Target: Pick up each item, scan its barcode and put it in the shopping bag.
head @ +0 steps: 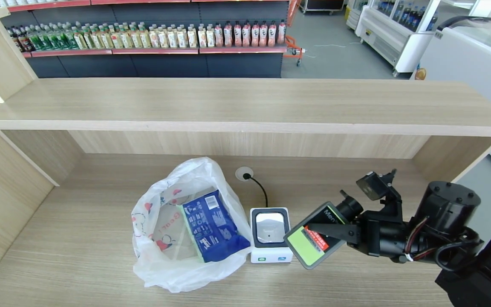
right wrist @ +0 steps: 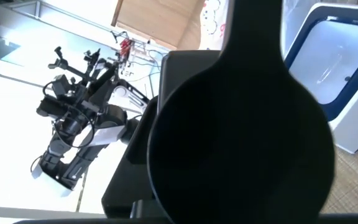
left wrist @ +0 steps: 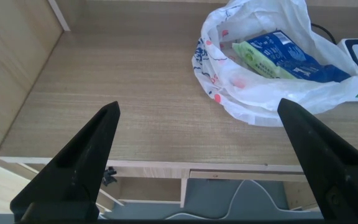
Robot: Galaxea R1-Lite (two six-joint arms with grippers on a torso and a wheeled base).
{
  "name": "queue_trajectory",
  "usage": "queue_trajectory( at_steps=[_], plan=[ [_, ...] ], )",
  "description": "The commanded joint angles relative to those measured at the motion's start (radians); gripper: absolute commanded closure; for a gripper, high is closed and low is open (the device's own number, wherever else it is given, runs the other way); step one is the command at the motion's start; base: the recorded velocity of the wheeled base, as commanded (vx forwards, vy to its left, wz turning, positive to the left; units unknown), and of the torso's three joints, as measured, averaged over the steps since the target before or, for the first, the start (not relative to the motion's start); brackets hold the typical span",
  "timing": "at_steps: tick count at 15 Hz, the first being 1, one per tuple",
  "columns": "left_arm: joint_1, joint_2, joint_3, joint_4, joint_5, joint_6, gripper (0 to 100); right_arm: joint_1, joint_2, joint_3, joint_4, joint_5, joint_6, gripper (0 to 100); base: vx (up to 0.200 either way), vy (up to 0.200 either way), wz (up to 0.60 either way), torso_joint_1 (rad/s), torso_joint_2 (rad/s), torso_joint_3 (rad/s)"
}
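**Right gripper holds packet beside scanner**

Head view: at lower right, the right gripper (head: 333,226) is clamped on a flat dark packet with a green-and-red label (head: 309,247), just beside the white box scanner (head: 270,251) at lower centre. Left of the scanner, a white plastic shopping bag (head: 164,273) holds a blue packet (head: 213,226).

Left wrist view: the left gripper (left wrist: 197,112) has its fingers apart over the wooden counter (left wrist: 135,124), near the bag.

Right wrist view: the scanner lies beyond a close dark shape (right wrist: 241,143).

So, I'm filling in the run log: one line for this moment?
right tool: holds green box beside scanner | bag: blue pack inside | left tool: open, empty
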Motion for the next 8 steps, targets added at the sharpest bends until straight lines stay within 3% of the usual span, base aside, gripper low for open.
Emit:
queue_trajectory(
  at_steps=[1, 8],
  plan=[
    [0.000, 0.000, 0.000, 0.000, 0.000, 0.000, 0, 0.000, 0.048, -0.043, -0.001, 0.000, 0.001, 100, 0.000, 0.000, 0.00, 0.000, 0.00, 0.000],
    [-0.001, 0.000, 0.000, 0.000, 0.000, 0.000, 0, 0.025, 0.121, -0.120, -0.001, 0.000, 0.010, 100, 0.000, 0.000, 0.00, 0.000, 0.00, 0.000]
  ],
)
